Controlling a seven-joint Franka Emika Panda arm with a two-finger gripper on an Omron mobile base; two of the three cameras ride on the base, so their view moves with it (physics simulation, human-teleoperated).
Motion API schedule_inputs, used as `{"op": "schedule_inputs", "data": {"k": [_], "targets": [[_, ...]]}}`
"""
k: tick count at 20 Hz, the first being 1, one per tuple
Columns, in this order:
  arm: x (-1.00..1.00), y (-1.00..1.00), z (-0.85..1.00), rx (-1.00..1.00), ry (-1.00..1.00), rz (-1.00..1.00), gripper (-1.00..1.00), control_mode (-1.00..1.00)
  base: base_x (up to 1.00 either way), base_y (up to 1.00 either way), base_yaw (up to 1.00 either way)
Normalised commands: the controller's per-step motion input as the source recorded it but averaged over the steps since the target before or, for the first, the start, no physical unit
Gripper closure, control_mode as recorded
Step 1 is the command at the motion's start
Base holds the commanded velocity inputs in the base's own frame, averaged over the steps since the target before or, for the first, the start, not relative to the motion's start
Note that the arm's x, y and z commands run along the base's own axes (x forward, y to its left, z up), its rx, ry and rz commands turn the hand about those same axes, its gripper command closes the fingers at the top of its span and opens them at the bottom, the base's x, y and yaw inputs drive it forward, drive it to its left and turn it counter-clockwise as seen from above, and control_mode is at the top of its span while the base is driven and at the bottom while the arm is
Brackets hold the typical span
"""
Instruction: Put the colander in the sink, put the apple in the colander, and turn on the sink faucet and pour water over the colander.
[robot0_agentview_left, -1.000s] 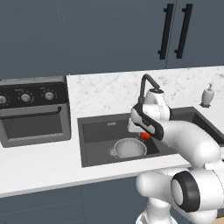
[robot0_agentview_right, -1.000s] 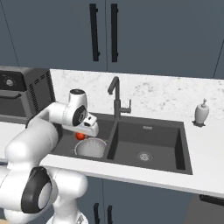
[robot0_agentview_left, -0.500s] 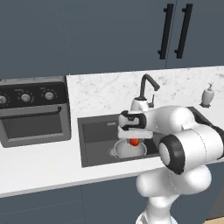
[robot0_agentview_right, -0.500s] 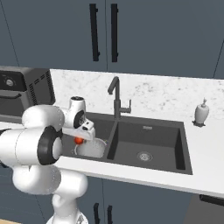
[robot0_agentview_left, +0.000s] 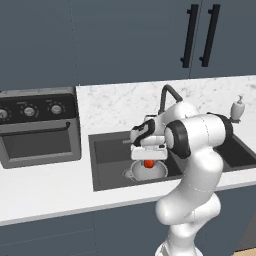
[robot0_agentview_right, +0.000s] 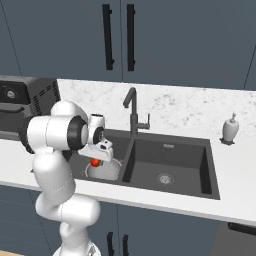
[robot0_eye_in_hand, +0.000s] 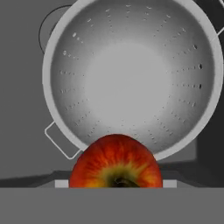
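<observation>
The gripper (robot0_agentview_left: 148, 159) clamps the apple (robot0_eye_in_hand: 115, 161) above the colander's (robot0_eye_in_hand: 131, 78) six-o'clock rim in the sink's (robot0_agentview_right: 150, 186) left basin; released here, the apple could strike the rim and roll outside.

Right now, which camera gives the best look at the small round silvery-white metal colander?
The hand view: it looks straight down into the small round silvery-white metal colander, showing its whole perforated bowl and one side handle, with the red-orange apple at its near rim. The left base view and right base view show it small, partly behind the hand.
</observation>
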Motion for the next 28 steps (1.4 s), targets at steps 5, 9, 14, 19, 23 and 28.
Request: {"op": "schedule_inputs", "data": {"k": [5,9,14,19,23,28], "targets": [[0.21,0.01,-0.46,0.00,0.05,0.00,1.00,-1.00,0.00,0.00,0.00],[0.04,0.00,-0.42,0.00,-0.01,0.00,1.00,-1.00,0.00,0.00,0.00],[0.01,0.00,-0.35,0.00,-0.05,0.00,1.00,-1.00,0.00,0.00,0.00],[0.14,0.00,-0.17,0.00,-0.08,0.00,1.00,-1.00,0.00,0.00,0.00],[0.16,0.00,-0.09,0.00,-0.10,0.00,1.00,-1.00,0.00,0.00,0.00],[0.16,0.00,-0.17,0.00,-0.15,0.00,1.00,-1.00,0.00,0.00,0.00]]}}
